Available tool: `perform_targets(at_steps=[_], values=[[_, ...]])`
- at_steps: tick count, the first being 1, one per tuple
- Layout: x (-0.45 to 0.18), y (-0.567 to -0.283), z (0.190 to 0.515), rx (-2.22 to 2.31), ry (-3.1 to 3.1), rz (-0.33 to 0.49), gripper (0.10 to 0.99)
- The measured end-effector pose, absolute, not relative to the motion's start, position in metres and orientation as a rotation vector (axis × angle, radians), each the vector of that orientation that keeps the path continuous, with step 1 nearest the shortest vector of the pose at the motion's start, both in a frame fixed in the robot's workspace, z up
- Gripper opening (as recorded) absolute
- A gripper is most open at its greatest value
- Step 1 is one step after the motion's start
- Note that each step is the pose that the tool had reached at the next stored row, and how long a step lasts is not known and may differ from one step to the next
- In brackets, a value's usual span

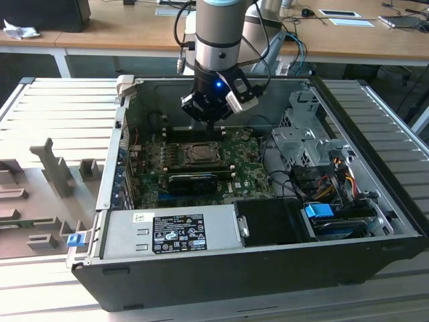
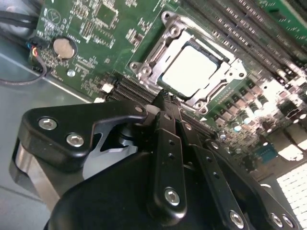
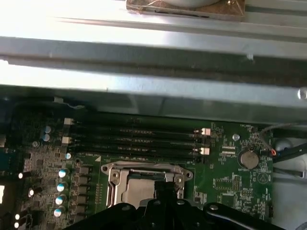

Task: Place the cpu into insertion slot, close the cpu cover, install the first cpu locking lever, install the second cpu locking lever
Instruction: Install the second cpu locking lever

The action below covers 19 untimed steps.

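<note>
we see the chip [image 2: 192,72] lying in its socket [image 2: 144,69] under the metal frame [image 2: 218,88], just beyond the tip of the clenched, empty pincer [image 2: 163,101].

Even, bright daylight fills the exterior view, leaving the computer case [image 1: 268,221] interior dimmer with soft shadow under the arm. In the second wrist view the cpu [image 2: 192,72] glares near white, highlights burn out along the green circuit board [image 2: 96,28], and the close black gripper [image 2: 165,103] is sharp. In the first wrist view the case wall [image 3: 144,43] is overexposed, the board below dark.
</note>
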State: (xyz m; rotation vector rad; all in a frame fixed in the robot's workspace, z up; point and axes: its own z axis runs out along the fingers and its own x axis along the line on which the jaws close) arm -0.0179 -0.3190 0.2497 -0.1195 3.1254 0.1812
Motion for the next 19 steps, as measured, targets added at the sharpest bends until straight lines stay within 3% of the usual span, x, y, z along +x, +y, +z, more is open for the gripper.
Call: perform_targets(at_steps=[19], values=[[-0.0179,-0.3302,0.2495,-0.12,3.125,0.181,0.106]])
